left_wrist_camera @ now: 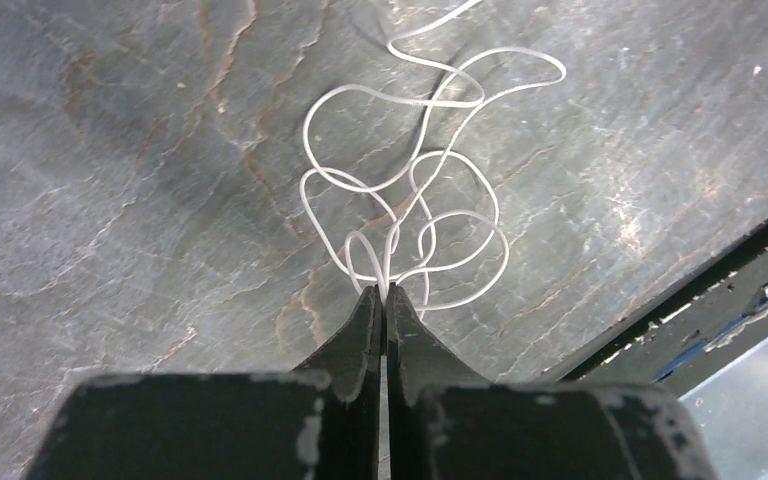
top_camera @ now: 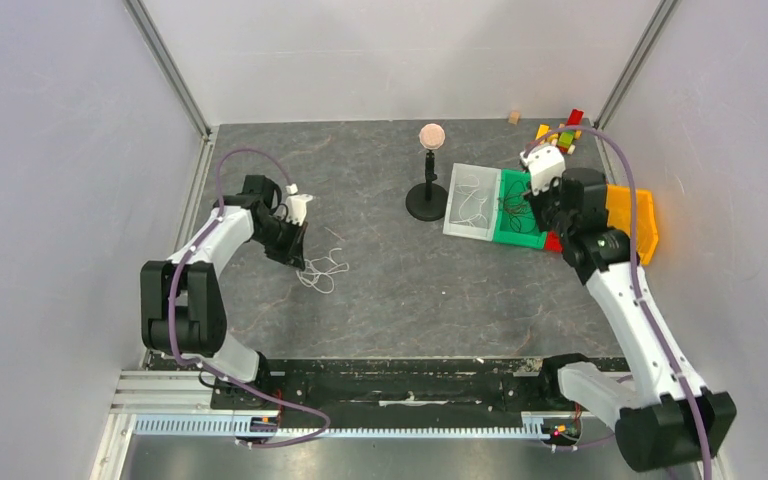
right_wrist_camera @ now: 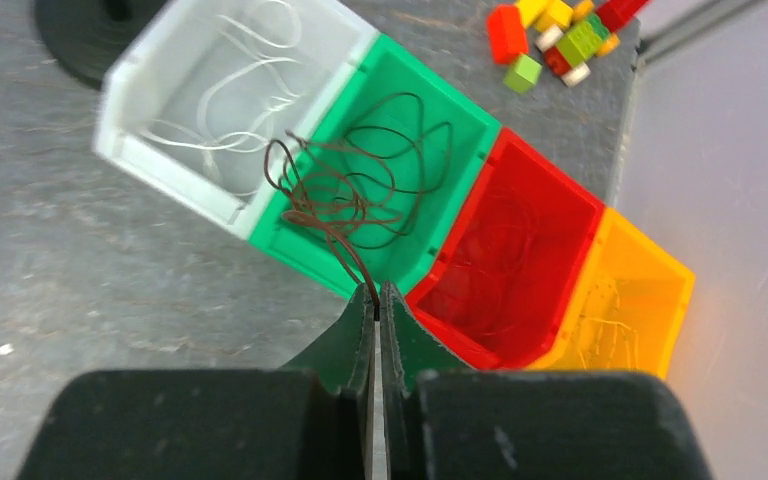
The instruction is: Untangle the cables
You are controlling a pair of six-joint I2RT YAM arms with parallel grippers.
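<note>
A thin white cable (left_wrist_camera: 428, 195) lies in loose loops on the grey table (top_camera: 390, 290), also seen from above as the white cable (top_camera: 322, 270). My left gripper (left_wrist_camera: 384, 290) is shut on its near strands, low over the table (top_camera: 295, 262). My right gripper (right_wrist_camera: 376, 288) is shut on a dark brown cable (right_wrist_camera: 335, 190). That cable hangs as a tangle over the green bin (right_wrist_camera: 465, 115), which holds more dark loops. From above, the right gripper (top_camera: 532, 200) hovers over the bins.
Four bins stand in a row: white (right_wrist_camera: 140, 150) holding white wires, green, red (right_wrist_camera: 520, 150) and orange (right_wrist_camera: 660, 265). A black stand (top_camera: 426, 205) with a pink ball top sits left of them. Coloured blocks (top_camera: 565, 130) lie at the back right.
</note>
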